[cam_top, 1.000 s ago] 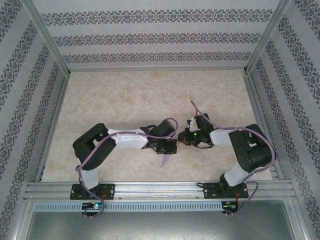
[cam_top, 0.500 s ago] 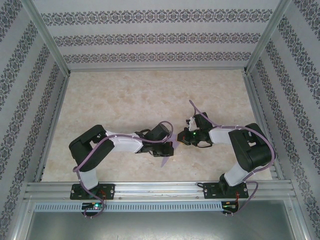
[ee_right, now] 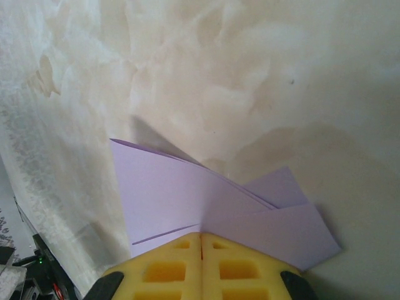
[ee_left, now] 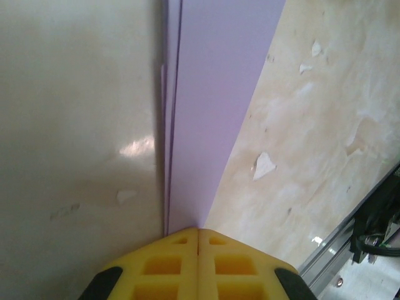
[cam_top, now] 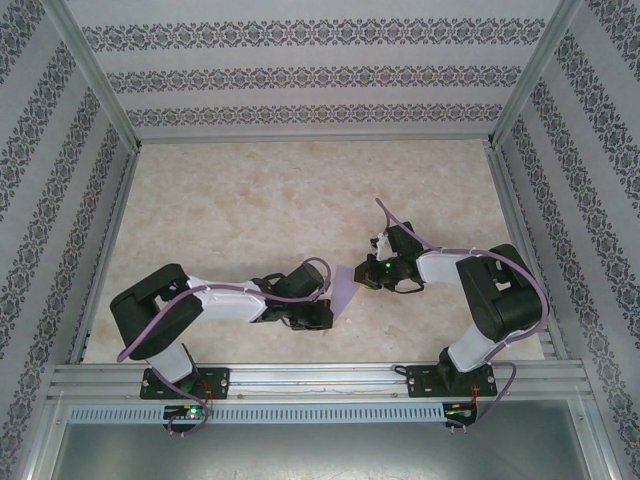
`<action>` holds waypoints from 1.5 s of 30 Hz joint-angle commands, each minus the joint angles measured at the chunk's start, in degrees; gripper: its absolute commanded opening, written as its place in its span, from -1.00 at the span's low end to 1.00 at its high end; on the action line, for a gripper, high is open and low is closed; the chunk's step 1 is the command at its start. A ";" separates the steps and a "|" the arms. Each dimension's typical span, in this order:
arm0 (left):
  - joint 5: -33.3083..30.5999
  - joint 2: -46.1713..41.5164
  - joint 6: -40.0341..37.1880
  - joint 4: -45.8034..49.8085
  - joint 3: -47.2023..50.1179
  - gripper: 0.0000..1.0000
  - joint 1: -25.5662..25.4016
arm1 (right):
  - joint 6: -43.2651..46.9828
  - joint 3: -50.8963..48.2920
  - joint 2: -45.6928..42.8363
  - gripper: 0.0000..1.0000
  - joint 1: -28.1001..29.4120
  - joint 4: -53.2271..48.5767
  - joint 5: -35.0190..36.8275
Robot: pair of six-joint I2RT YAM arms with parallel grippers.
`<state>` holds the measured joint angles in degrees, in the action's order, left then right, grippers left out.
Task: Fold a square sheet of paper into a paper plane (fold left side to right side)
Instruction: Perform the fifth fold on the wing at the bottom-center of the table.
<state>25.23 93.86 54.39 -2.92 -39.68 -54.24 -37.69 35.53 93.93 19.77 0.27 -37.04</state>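
Paper plane (ee_left: 212,112): strip at left claw (ee_left: 198,232) | flaps at right claw (ee_right: 201,237)

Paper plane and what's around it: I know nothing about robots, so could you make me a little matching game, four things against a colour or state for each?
Things:
1 plane
2 left end effector
3 table
4 wall

Colour or state:
a beige, marbled
b shut on the plane
c striped pattern
d lavender

Pairs: 1-d, 2-b, 3-a, 4-c
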 commanded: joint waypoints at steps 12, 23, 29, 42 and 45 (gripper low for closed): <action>-0.86 -5.88 2.55 7.40 4.96 -0.99 -3.48 | 2.01 -1.14 3.94 -1.00 0.71 -7.43 10.90; -6.42 -21.76 0.07 12.62 4.54 -0.67 0.38 | 0.87 3.66 -4.77 -0.81 1.15 -5.60 4.44; -6.76 -27.63 -3.01 11.19 4.06 -0.35 6.76 | 3.47 5.40 -12.63 -0.32 0.45 -10.12 8.54; 1.58 -12.39 -7.88 0.99 -3.64 -0.14 9.41 | 6.16 -5.45 -30.73 0.62 -6.52 -18.42 14.83; 2.99 -6.96 -9.17 0.19 -6.67 -0.15 9.41 | 4.98 -7.47 -33.58 0.71 -7.87 -19.36 13.51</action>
<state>25.67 83.77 48.29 0.38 -43.51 -45.63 -32.34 29.56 62.54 12.75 -16.62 -23.55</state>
